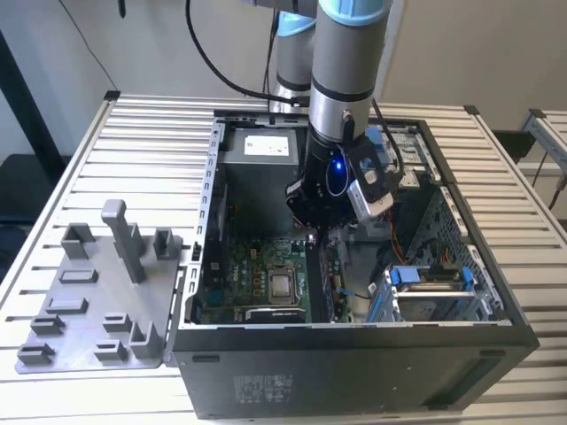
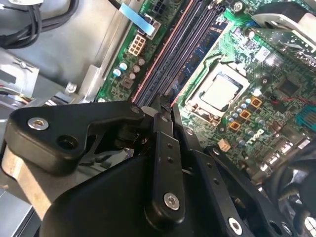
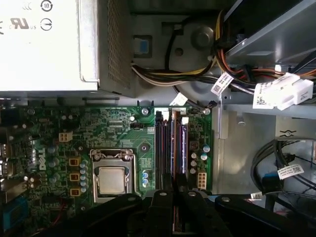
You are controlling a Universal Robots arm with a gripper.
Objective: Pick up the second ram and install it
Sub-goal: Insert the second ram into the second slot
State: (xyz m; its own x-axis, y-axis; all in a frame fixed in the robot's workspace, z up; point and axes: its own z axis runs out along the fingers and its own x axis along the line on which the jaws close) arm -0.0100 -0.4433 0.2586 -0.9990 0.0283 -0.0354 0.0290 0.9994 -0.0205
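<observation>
Small printed marks and signs stand on the power supply's white label [image 3: 39,44], print on white cable tags [image 3: 222,83], and faint lines on the case's near-wall sticker [image 1: 263,387].

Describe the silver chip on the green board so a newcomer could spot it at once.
Look into the open black computer case, at the green board on its floor. The chip sits in a metal frame beside the long memory slots. It is the only plain, square silver plate there.

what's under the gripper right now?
Gripper sits over the motherboard's RAM slots, fingers closed on a thin dark strip, likely the second ram. Its lower edge and slot seating are covered by the fingers.
</observation>
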